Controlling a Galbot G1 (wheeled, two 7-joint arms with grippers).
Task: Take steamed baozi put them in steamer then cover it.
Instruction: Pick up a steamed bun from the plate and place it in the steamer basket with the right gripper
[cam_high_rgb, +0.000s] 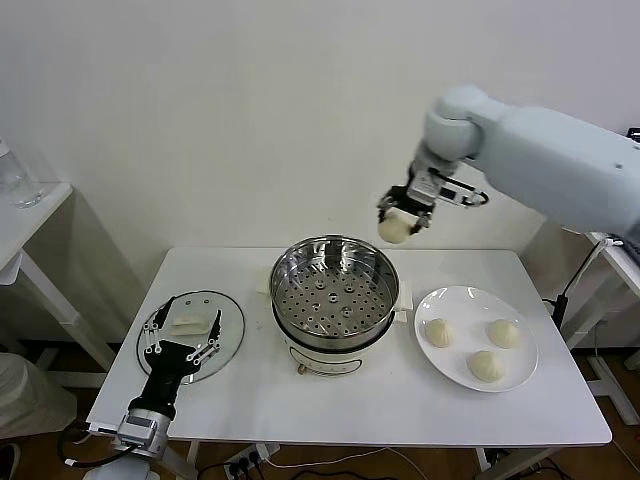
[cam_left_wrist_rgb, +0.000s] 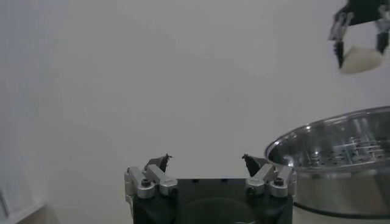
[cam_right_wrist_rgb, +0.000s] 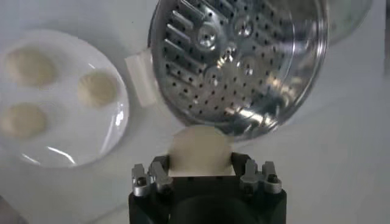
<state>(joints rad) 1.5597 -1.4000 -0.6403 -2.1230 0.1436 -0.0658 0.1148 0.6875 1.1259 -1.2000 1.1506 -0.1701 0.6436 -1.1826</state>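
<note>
First bun (cam_high_rgb: 395, 227) grasped by right gripper (cam_high_rgb: 404, 214), held high beyond steamer (cam_high_rgb: 334, 290) rim. Three buns left on plate (cam_high_rgb: 476, 338). Lid (cam_high_rgb: 191, 334) flat on desk; left gripper (cam_high_rgb: 183, 331) released above it. Next: lowering onto perforated tray, centred.

One cream-white baozi (cam_high_rgb: 394, 227) hangs in the air above the far right rim of the open steel steamer (cam_high_rgb: 334, 300). Three more baozi (cam_high_rgb: 438, 333) sit on a plate. The glass cover (cam_high_rgb: 191, 334) lies flat, left.

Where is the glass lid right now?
In the head view the glass lid lies flat on the table's left side, left of the steamer, partly under the open left gripper.
</note>
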